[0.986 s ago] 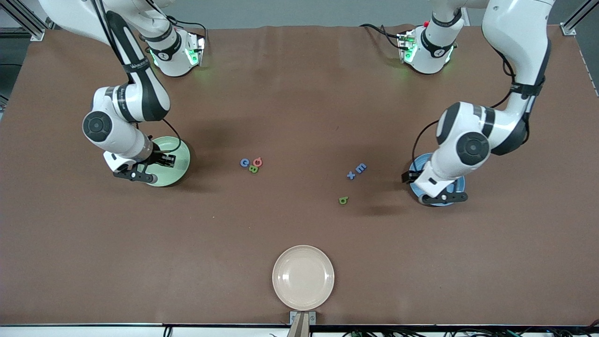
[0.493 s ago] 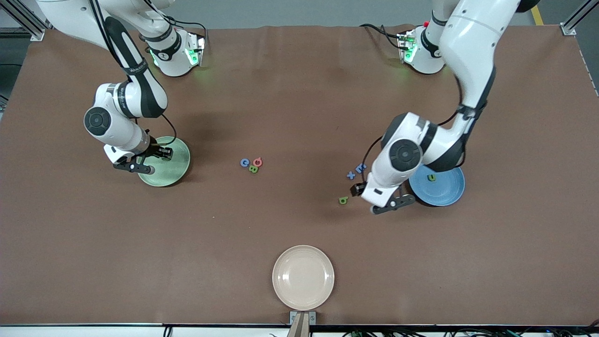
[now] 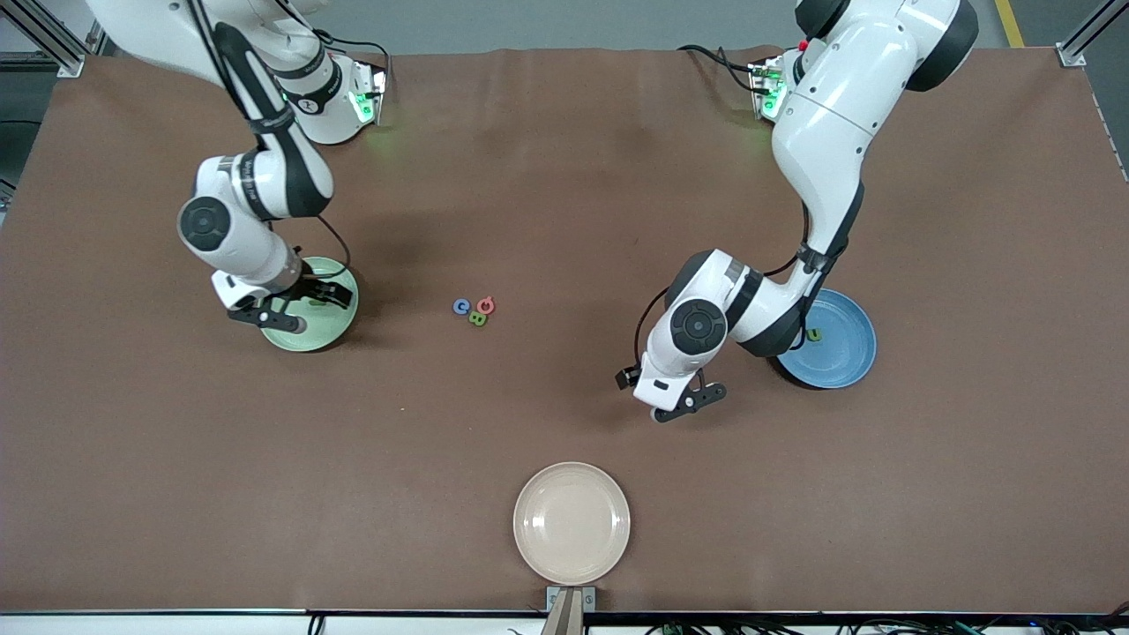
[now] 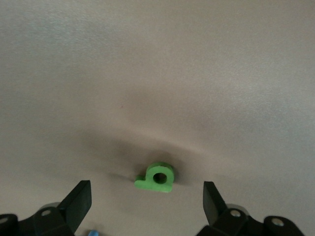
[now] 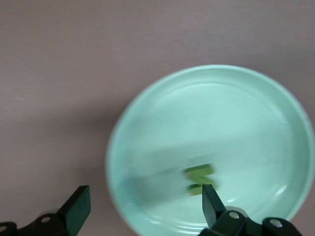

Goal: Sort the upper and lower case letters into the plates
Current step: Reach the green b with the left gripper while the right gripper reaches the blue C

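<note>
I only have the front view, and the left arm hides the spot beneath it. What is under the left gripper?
Observer: The left wrist view shows a green letter piece lying on the table, between the open fingers of the left gripper, which do not touch it.
Operator: And the mint plate? The right arm covers part of it.
Observer: In the right wrist view a green piece lies in the mint plate, with the right gripper open over it. It is too blurred to tell which letter it is.
</note>
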You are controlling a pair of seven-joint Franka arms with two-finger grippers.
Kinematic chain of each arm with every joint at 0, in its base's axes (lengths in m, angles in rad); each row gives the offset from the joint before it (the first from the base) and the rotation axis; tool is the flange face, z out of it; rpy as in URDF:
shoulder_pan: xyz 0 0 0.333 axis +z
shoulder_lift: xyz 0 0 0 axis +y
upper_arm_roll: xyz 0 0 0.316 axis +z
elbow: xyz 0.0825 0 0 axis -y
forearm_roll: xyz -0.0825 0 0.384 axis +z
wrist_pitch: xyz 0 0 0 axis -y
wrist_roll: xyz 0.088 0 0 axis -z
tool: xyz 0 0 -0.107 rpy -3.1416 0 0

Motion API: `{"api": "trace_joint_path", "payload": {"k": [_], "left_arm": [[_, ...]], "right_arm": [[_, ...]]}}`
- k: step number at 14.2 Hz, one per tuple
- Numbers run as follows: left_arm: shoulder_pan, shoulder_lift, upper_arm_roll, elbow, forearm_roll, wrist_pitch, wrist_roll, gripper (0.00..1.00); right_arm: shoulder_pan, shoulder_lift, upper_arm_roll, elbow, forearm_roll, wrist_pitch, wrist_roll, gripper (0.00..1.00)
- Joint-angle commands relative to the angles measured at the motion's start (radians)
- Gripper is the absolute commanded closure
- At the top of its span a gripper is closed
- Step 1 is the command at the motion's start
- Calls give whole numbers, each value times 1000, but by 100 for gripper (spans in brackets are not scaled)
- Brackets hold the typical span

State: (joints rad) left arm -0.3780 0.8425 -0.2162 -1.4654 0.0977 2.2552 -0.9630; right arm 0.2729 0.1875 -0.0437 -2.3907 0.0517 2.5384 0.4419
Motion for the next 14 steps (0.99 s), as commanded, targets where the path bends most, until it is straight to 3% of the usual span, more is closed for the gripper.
{"api": "trace_joint_path", "payload": {"k": [1,3,5,7,9,12,14], "left_arm": [[-13,21,8,28,17,17,-17,0],[-24,24,12,26,17,18,-16,5],[-25,26,12,26,19,18,-17,18],[-27,26,12,25,28,18,-17,24],[-33,26,12,25,31,18,-16,30],[-32,26,12,25,33,18,-14,41],[-32,26,12,25,33,18,-11,41]], "right_arm": [[147,9,-4,65,45,-7,186,0],[218,65,-4,143,53,-10,311,0],[273,143,-4,232,53,-10,426,0],[311,214,-4,303,53,-9,504,0],[334,274,-4,369,53,-10,549,5],[342,300,-5,390,44,-12,545,7],[329,300,-7,384,39,-58,426,6]]}}
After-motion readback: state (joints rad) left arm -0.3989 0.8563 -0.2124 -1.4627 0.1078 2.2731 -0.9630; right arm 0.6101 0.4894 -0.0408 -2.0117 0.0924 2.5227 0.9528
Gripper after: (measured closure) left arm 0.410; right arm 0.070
